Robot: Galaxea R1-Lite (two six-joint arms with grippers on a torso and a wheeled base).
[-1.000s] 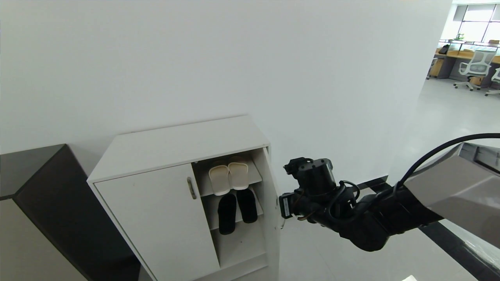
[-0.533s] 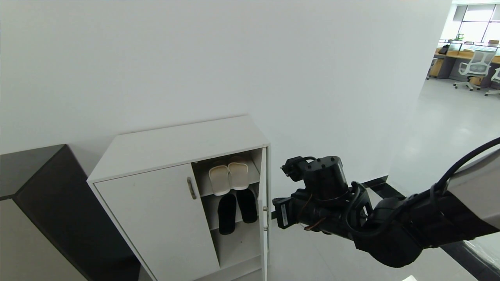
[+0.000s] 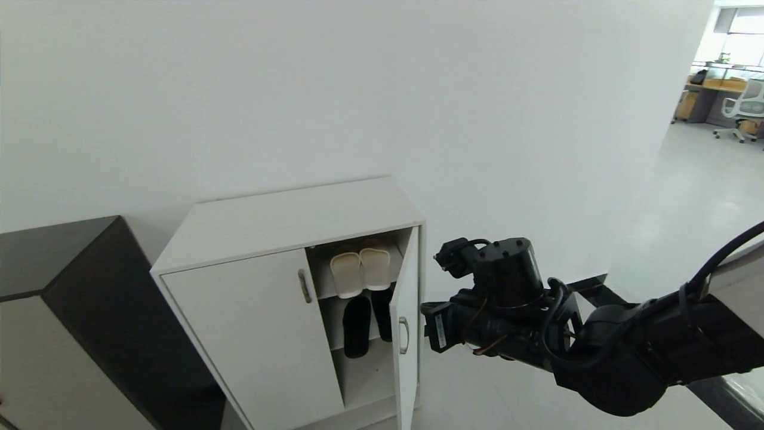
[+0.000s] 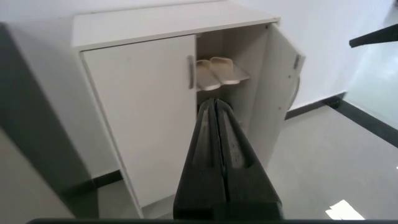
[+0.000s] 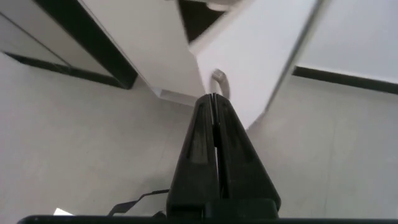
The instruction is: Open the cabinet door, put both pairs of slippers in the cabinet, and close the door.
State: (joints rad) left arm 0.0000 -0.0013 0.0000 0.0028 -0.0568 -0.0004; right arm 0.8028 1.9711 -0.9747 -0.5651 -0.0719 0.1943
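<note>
Pointing at the handle [image 5: 219, 79] of the cabinet's [image 3: 280, 215] right door [image 3: 407, 286], the right gripper [image 5: 215, 99] is clenched on nothing; the left gripper [image 4: 214, 103], likewise pinched empty, hangs before the cabinet. Cream slippers [image 3: 360, 270] and black slippers [image 3: 364, 319] sit on its shelves, so only closing the half-open door appears left.

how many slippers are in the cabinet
4: two beige slippers on the upper shelf, two black slippers on the middle shelf; one black partly behind the right door.

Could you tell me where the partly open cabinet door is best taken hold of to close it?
Probably its metal handle, from the outer face of the door: the upright bow stands proud near the free edge, right before the shut right gripper.
</note>
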